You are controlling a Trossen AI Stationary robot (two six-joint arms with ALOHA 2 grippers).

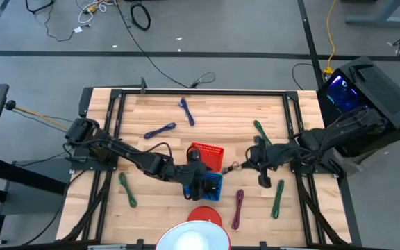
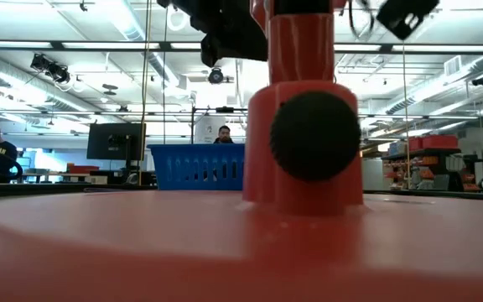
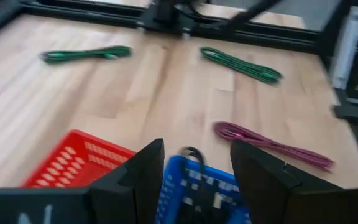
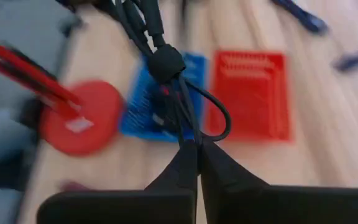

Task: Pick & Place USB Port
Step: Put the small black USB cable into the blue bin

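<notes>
Cables lie scattered across my wooden surface (image 1: 207,114): going left to right, a green cable (image 1: 127,190) near the left edge, a blue-violet cable (image 1: 160,130) and a second blue one (image 1: 187,111) toward the far side. My left hand (image 1: 201,186) hangs over the blue basket (image 1: 212,186) at the middle of the surface, its two fingers (image 3: 143,174) partly open with nothing between them; a dark cable end shows inside the basket below. A red basket (image 1: 207,154) sits just beside the blue one, on its far side, and a red lamp base (image 1: 204,215) stands near the front edge. To the right, a magenta cable (image 1: 238,208) lies on the wood. My right hand (image 1: 240,165) is just right of the red basket, its fingers (image 4: 185,168) pressed together on a black USB cable (image 4: 194,106), which loops up from the tips; I cannot tell whether the plug itself is in the grip. Two more green cables, one (image 1: 260,130) farther back and one (image 1: 278,198) nearer the front, lie at the right side.
</notes>
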